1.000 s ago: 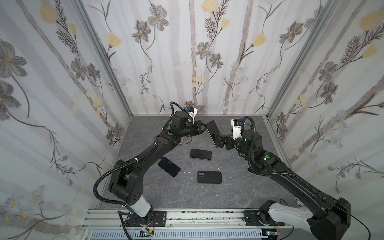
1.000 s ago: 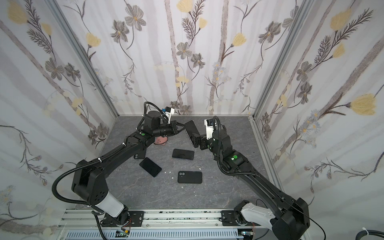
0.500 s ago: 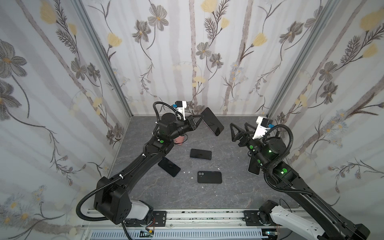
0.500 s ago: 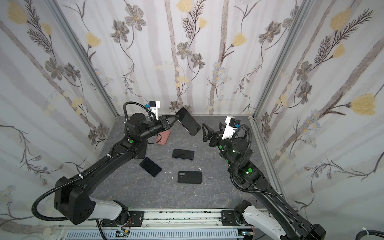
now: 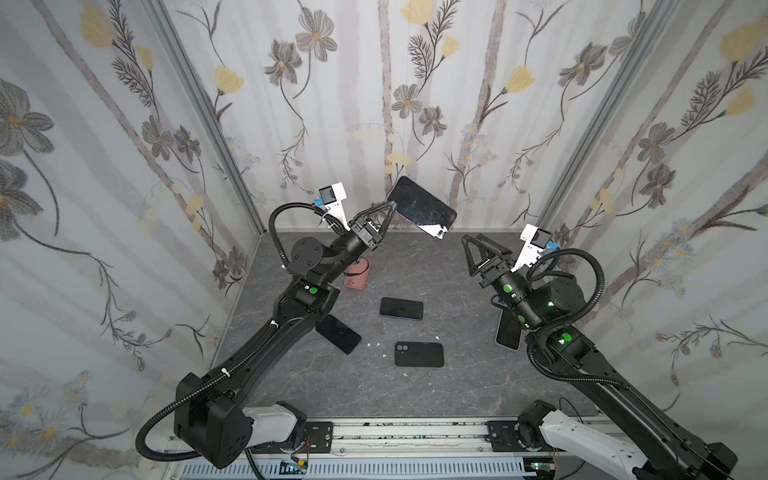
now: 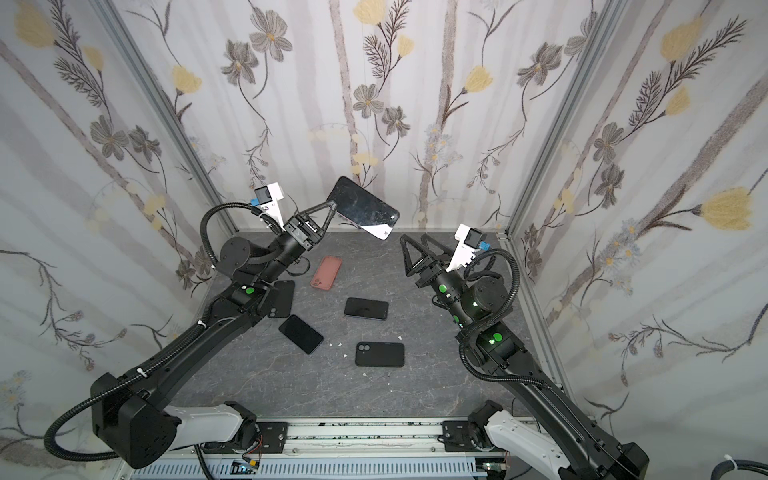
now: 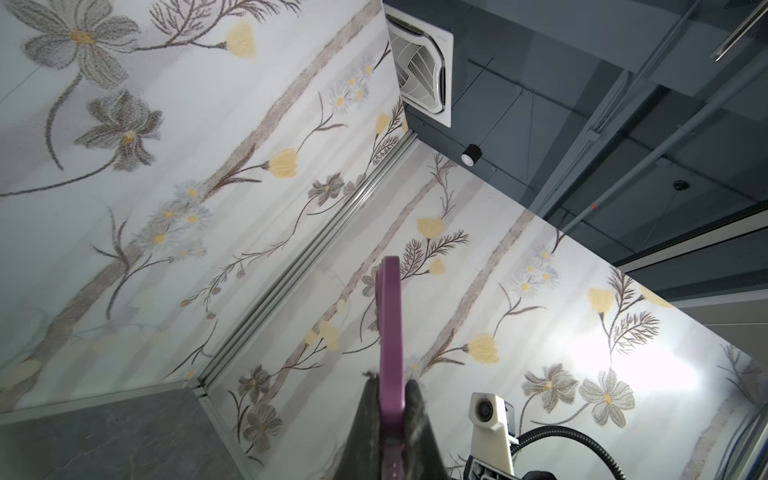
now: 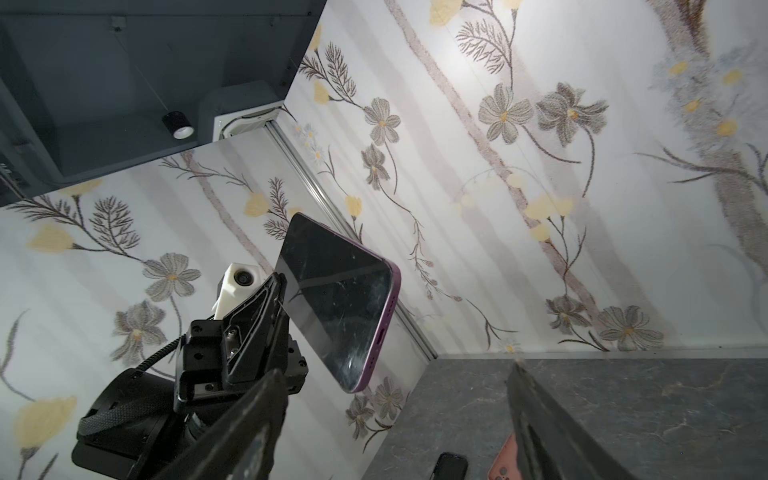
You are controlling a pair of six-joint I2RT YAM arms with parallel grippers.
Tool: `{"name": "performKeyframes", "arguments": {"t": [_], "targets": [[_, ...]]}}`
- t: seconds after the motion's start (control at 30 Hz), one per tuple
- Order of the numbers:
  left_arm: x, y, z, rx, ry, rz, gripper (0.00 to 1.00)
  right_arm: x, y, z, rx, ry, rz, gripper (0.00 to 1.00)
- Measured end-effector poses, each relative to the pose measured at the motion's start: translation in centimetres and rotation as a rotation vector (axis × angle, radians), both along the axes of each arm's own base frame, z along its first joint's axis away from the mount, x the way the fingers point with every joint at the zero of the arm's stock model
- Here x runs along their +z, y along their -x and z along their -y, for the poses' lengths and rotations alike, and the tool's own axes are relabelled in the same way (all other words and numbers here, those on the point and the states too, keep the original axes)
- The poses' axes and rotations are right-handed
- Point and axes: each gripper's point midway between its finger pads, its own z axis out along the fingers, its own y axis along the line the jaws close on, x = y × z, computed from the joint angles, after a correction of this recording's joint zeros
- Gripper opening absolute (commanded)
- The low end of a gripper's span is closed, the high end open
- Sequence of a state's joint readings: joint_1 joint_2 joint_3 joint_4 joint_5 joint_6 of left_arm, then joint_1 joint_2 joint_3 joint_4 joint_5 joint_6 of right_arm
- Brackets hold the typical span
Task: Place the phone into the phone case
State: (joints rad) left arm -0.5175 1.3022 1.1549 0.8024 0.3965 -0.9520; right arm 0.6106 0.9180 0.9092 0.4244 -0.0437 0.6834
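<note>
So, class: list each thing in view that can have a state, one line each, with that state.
left claw: shut on purple phone
purple phone: held in the air, tilted
right claw: open, empty
pink case: lying on table, ungripped
black case: lying flat, camera side up
black phone: lying flat, ungripped
</note>
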Motion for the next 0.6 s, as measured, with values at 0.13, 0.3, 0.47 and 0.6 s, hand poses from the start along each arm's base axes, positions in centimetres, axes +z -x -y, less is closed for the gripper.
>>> {"name": "performKeyframes", "arguments": {"t": [0.13,0.3,0.47,0.6], "targets": [[1.0,0.8,-0.5,-0.026,0.062,0.026,0.00,0.4,0.3,-1.7,0.098,-0.043,0.002,0.81],[1.9,1.4,-1.0,-0.048,0.123,0.042,0.00,1.1,0.9,-3.2,0.184,-0.090,0.009,0.80],[2.6,1.8,-1.5,-0.057,0.166,0.051,0.00,2.3,1.3,-3.9,0.226,-0.127,0.030,0.79],[2.6,1.9,-1.6,-0.068,0.184,0.051,0.00,2.7,1.2,-4.5,0.244,-0.150,0.035,0.76]]}}
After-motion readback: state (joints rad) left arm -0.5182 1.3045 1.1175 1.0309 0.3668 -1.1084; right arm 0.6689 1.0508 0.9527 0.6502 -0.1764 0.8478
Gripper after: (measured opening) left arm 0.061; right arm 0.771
